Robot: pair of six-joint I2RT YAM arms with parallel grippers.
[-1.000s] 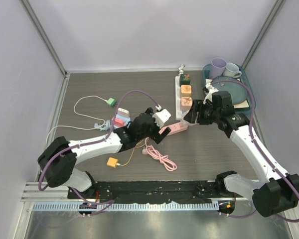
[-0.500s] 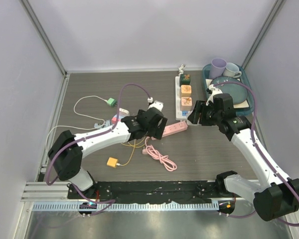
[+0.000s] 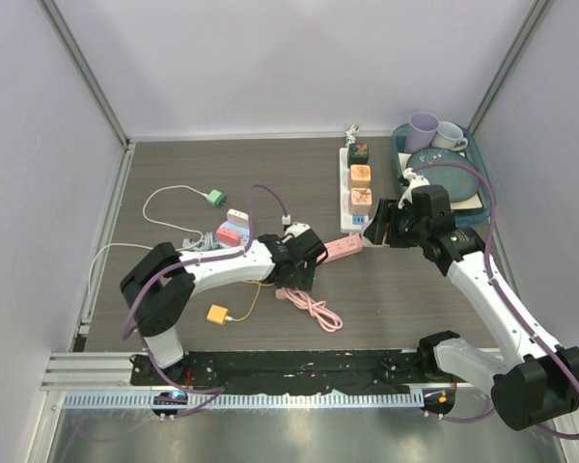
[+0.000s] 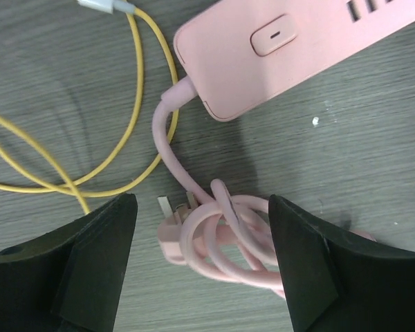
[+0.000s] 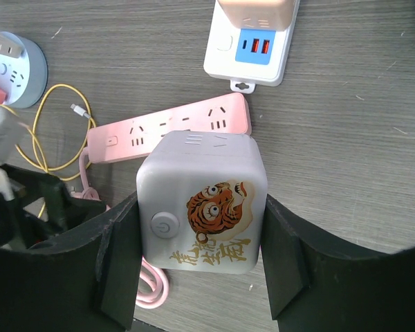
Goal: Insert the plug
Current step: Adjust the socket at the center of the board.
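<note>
The pink plug (image 4: 171, 235) lies flat on the table, its prongs pointing up-left, tangled in the coil of its pink cord (image 4: 228, 242). The cord runs to the pink power strip (image 4: 277, 48) (image 3: 336, 249). My left gripper (image 4: 200, 207) (image 3: 294, 268) hangs open just above the plug and coil, one finger on each side, touching neither. My right gripper (image 5: 200, 207) (image 3: 381, 224) is shut on a white cube socket (image 5: 200, 200) with a tiger picture, held above the right end of the pink strip (image 5: 173, 128).
A white power strip (image 3: 357, 183) with several adaptors lies behind the right gripper. A teal tray (image 3: 478, 169) of cups and a plate stands at the back right. A round socket (image 3: 230, 231), a green plug (image 3: 215, 198) and a yellow cable (image 4: 142, 83) lie to the left.
My left gripper has swung toward the near side and come down over the pink cord coil, its jaws narrowing a little. The right arm has barely moved.
</note>
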